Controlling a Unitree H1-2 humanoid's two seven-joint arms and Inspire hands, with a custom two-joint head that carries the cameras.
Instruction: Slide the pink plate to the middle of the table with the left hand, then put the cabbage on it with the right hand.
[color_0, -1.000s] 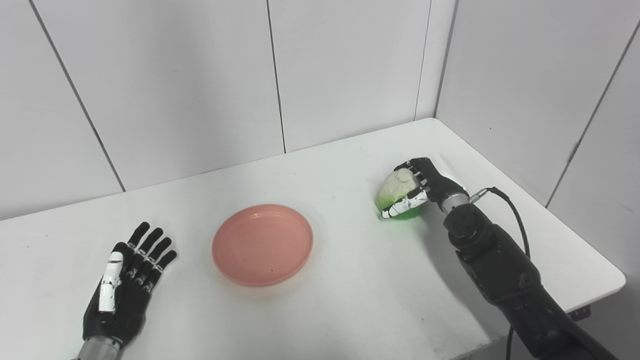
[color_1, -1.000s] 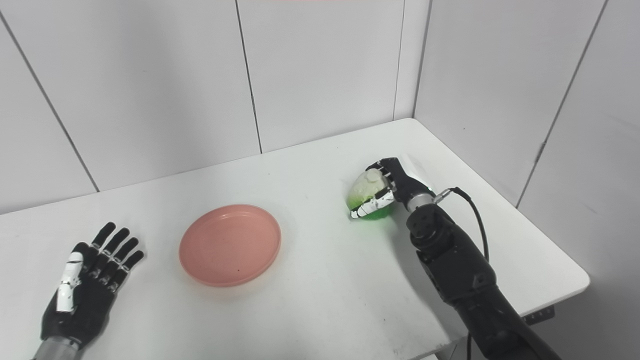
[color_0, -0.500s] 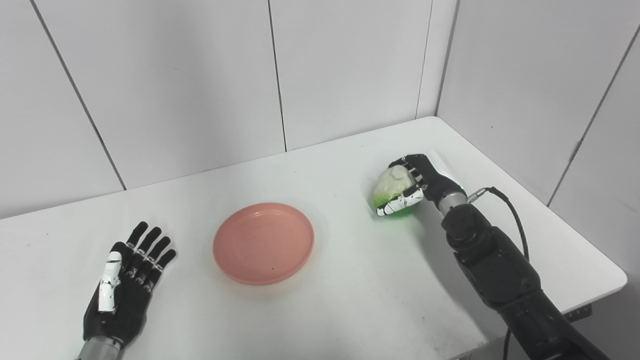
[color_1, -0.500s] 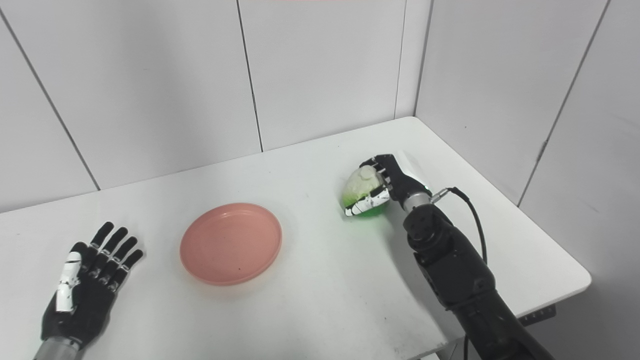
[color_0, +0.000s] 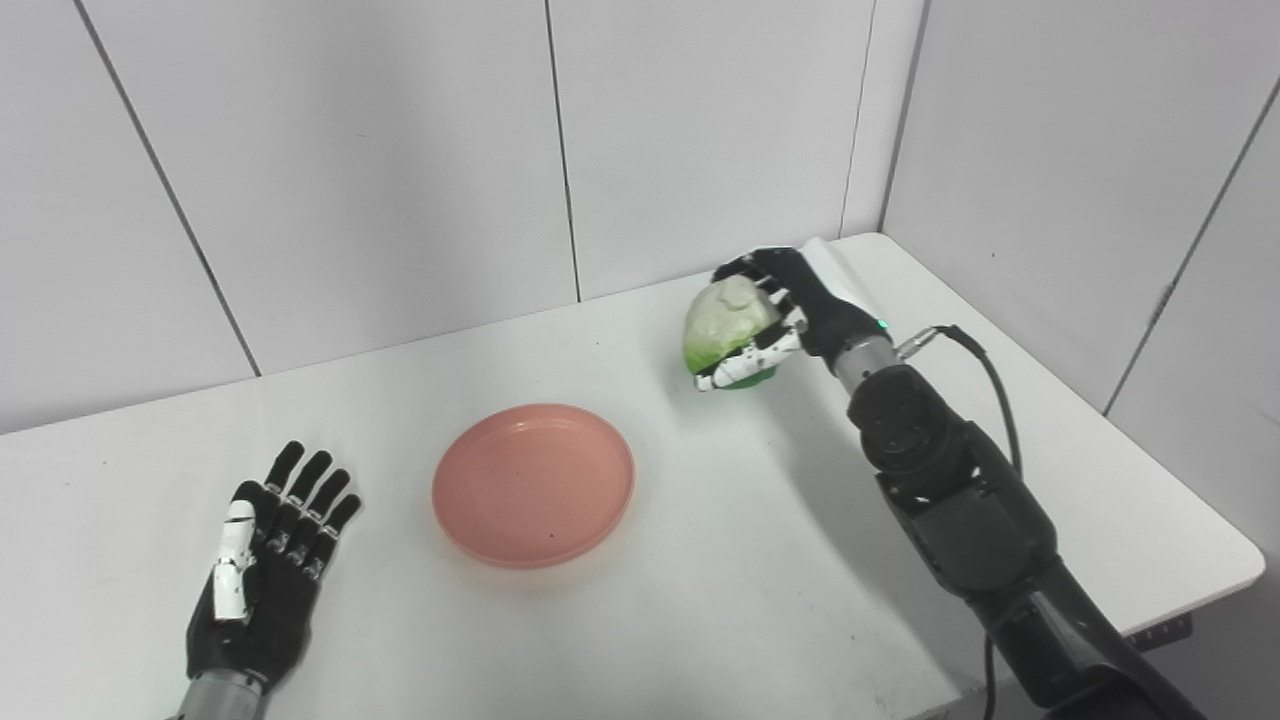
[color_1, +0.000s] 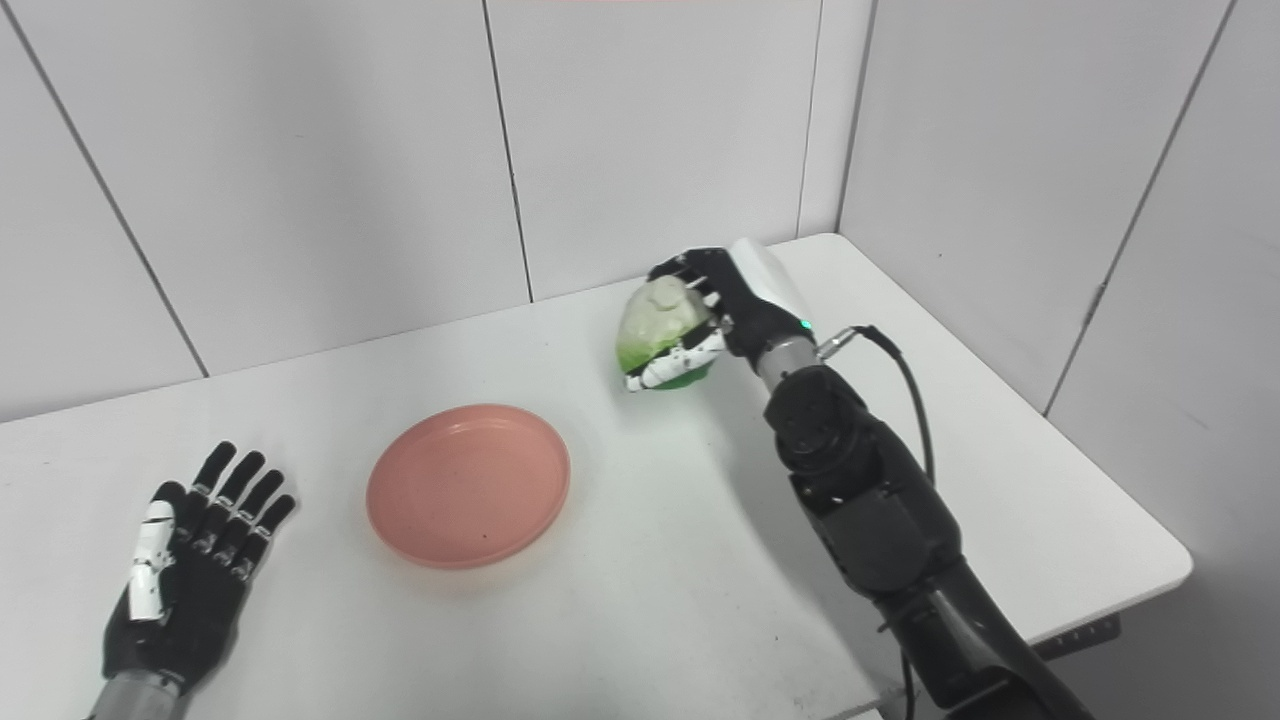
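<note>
Two head cameras side by side look down on one white table from nearby.

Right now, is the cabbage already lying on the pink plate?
No, the right hand holds the cabbage in the air, and the pink plate is bare.

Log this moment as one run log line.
left robot hand: open, flat on table | right robot hand: holds cabbage aloft | pink plate: bare, mid-table

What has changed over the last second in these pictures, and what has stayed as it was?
The right hand, shut on the cabbage throughout, has lifted it off the table and carried it left, towards the pink plate. The plate stayed put and empty, and the left hand stayed flat and open on the table.
</note>
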